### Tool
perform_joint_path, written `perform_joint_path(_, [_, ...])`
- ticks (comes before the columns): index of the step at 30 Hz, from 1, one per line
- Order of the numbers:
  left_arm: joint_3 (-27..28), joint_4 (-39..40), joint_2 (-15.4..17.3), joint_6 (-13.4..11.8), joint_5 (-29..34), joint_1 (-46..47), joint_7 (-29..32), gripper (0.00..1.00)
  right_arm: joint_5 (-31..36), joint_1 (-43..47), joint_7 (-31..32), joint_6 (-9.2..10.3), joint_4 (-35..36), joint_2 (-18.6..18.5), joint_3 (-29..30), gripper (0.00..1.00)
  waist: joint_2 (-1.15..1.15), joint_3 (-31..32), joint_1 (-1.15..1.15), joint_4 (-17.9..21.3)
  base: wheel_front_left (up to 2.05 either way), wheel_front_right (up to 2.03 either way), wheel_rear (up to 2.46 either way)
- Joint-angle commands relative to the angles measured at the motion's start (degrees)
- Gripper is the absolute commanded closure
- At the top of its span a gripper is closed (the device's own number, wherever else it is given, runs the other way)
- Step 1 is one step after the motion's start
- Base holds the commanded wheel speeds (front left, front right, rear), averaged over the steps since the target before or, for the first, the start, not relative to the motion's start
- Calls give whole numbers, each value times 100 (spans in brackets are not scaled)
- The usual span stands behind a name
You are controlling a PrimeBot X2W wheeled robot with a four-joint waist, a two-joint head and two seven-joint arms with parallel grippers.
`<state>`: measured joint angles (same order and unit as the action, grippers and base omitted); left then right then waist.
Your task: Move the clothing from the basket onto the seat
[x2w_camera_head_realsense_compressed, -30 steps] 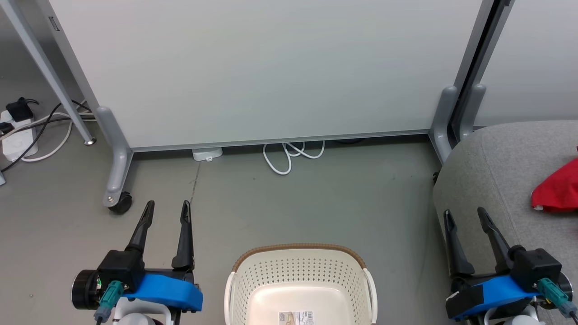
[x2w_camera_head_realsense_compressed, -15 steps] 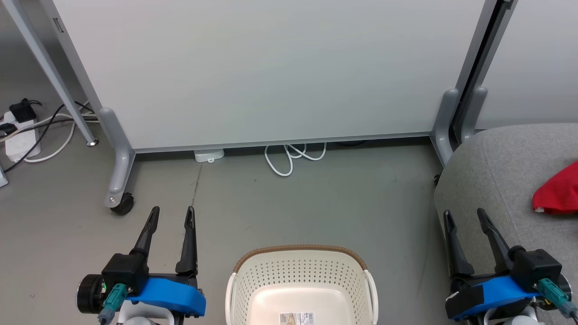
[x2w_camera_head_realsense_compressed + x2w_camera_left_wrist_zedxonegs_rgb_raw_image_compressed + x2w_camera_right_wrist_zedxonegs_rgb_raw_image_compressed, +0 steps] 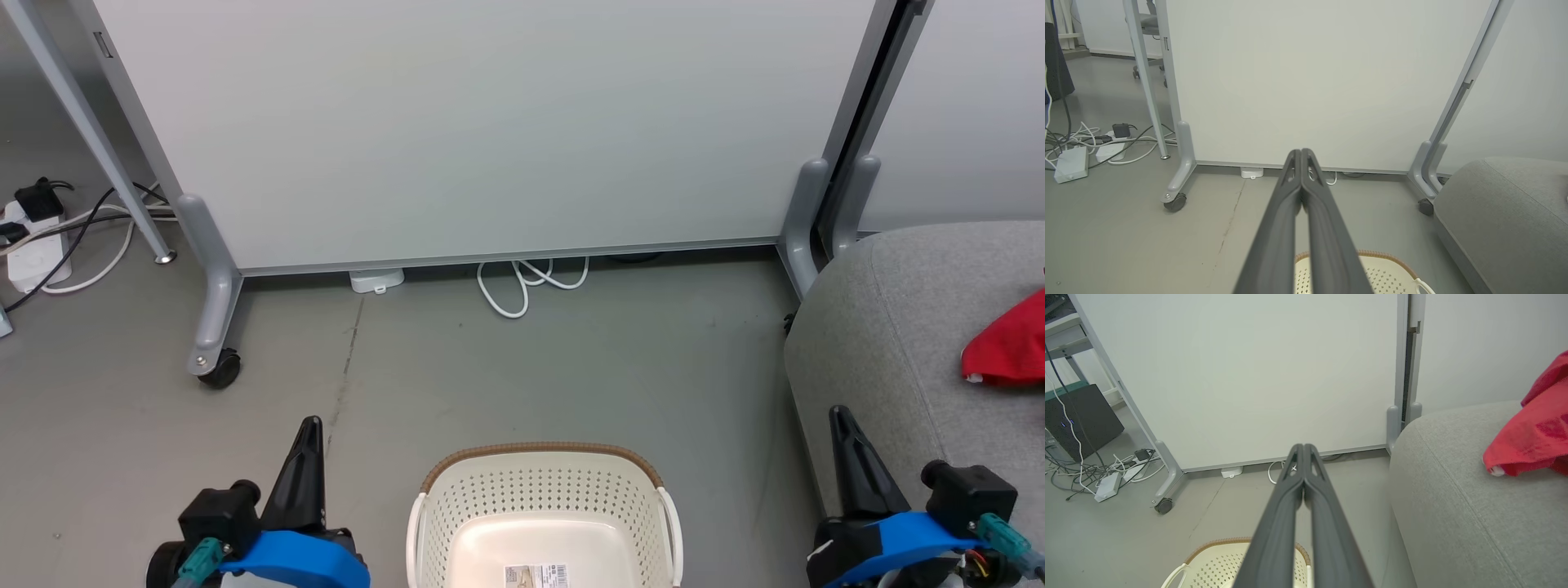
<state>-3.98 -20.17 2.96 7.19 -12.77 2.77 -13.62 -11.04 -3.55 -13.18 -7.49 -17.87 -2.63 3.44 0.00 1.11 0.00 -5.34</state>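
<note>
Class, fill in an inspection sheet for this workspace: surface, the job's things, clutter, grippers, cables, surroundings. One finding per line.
Surface: grey floor with a thin dark crack.
Job's things: basket stands on the floor between the grippers, with a paper label on its bottom and no garment seen in it. The red clothing lies on the grey seat.
Clutter: small white box at the foot of the panel.
Grippers: left gripper and right gripper are both shut and hold nothing.
Cables: white cable looped under the panel; power strip with cables at the far left.
Surroundings: the pale panel stands on grey legs, and one leg has a caster.
</note>
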Motion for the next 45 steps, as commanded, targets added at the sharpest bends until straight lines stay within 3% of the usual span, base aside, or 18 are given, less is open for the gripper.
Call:
perform_joint_path(1, [74,118,-1,2,-301,145,67,100,-327,-115,73,0,87,-19,35,100,0,-2,0,9,0,0,0])
perform_joint_path(22, [343,266,-3,11,-2391,218,599,100,-2469,-138,559,0,219,-24,77,100,0,-25,0,101,0,0,0])
perform_joint_path(45, [572,383,-4,21,-4117,279,1044,100,-4224,-199,1002,0,281,-28,153,100,0,-48,0,198,0,0,0])
